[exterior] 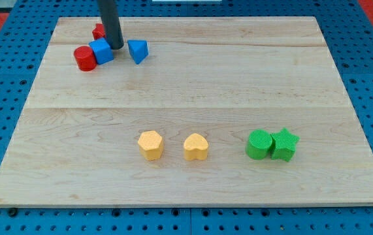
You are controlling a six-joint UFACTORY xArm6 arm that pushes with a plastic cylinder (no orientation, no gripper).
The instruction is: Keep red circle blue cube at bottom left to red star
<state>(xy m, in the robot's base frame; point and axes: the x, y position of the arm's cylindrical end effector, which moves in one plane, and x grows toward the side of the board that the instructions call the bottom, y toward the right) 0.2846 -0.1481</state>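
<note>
The red circle (85, 58) and the blue cube (101, 50) touch each other near the board's top left. The red star (98, 31) lies just above and right of them, partly hidden behind my rod. My tip (117, 46) rests on the board right beside the blue cube's right side, below the red star. A blue triangle-like block (138, 50) sits a little to the right of my tip.
A yellow hexagon (151, 145) and a yellow heart (196, 147) sit low in the middle of the wooden board (238, 78). A green circle (259, 144) and a green star (284, 144) touch at lower right.
</note>
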